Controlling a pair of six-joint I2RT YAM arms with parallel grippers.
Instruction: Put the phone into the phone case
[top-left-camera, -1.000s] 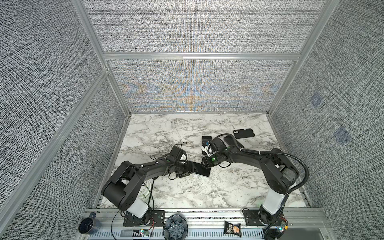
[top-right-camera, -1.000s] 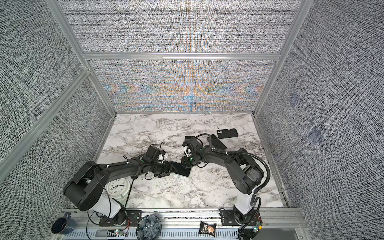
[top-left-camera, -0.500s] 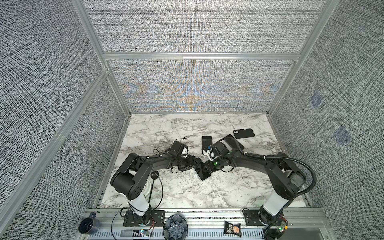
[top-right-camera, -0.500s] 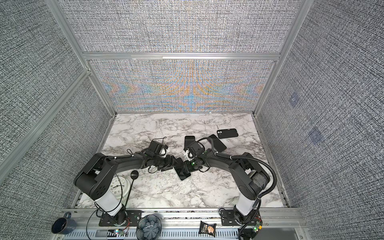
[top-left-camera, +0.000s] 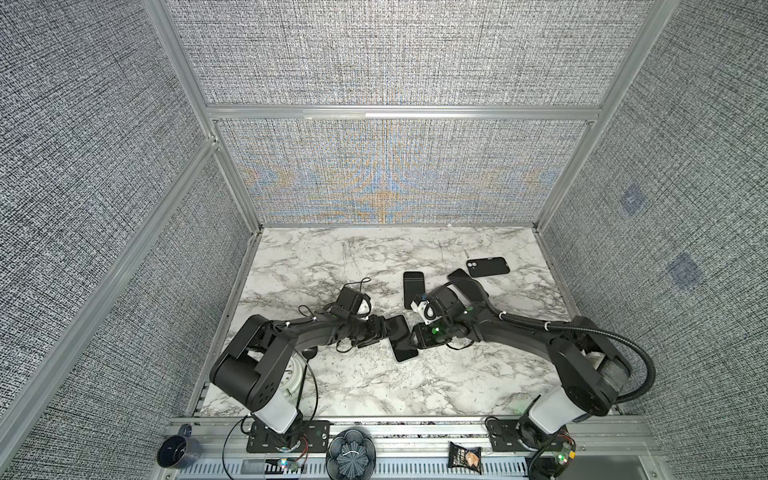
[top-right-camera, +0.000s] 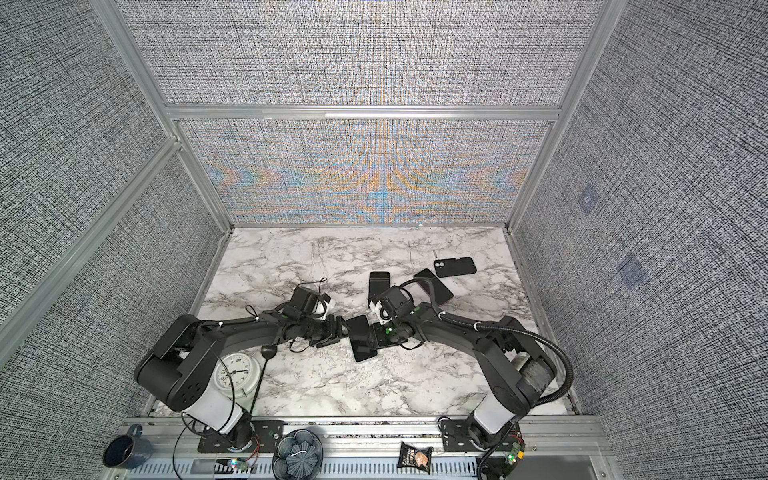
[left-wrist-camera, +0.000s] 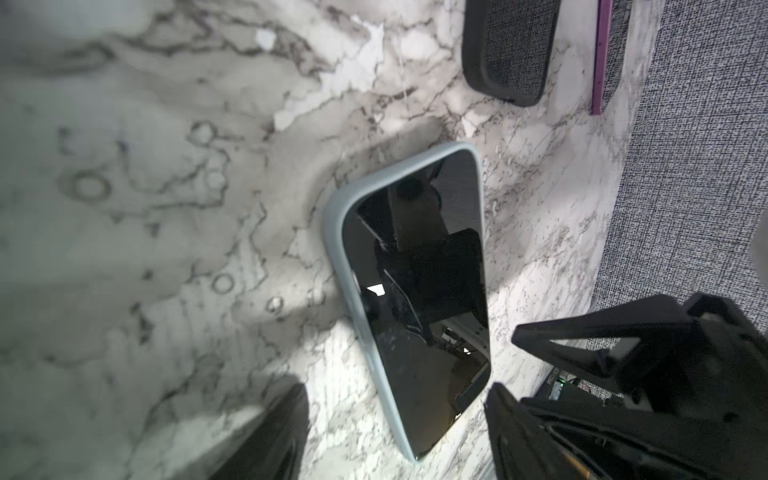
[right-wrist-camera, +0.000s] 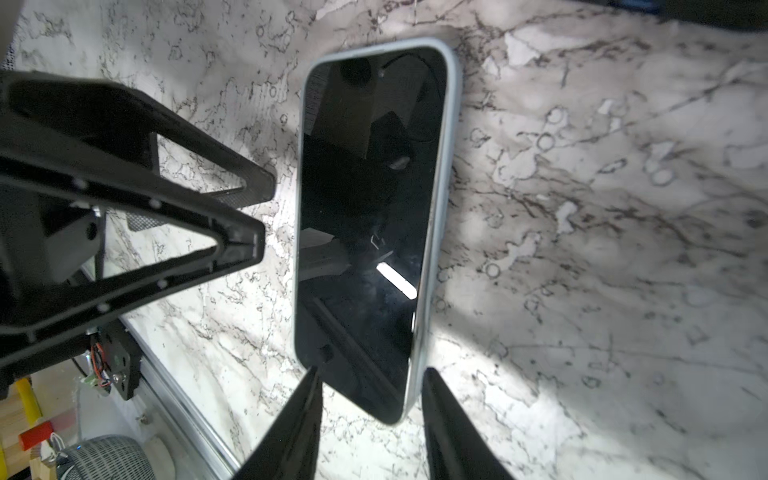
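A phone (top-left-camera: 401, 343) (top-right-camera: 362, 338) with a black screen lies face up mid-table, a pale blue-grey phone case rim round its edges. Both grippers meet at it, low over the marble. My left gripper (top-left-camera: 388, 332) (left-wrist-camera: 397, 399) comes from the left; it is open, its fingers wider than the phone (left-wrist-camera: 419, 299) and clear of it. My right gripper (top-left-camera: 415, 336) (right-wrist-camera: 370, 376) comes from the right, and its fingertips are part open beside the phone's (right-wrist-camera: 365, 228) right long side, not gripping it. The left gripper's fingers (right-wrist-camera: 208, 216) stand on either side of the phone's far end.
Behind the right arm lie a black phone (top-left-camera: 413, 289), a dark slab (top-left-camera: 461, 276) partly under the arm, and a black case (top-left-camera: 487, 267). A white clock (top-right-camera: 235, 372) sits under the left arm. A mug (top-left-camera: 178, 453) and a snack packet (top-left-camera: 465, 457) rest on the front rail.
The phone has turned from lying across the table to pointing toward the front edge. The left arm's elbow is about where it was. The right jaws narrowed slightly.
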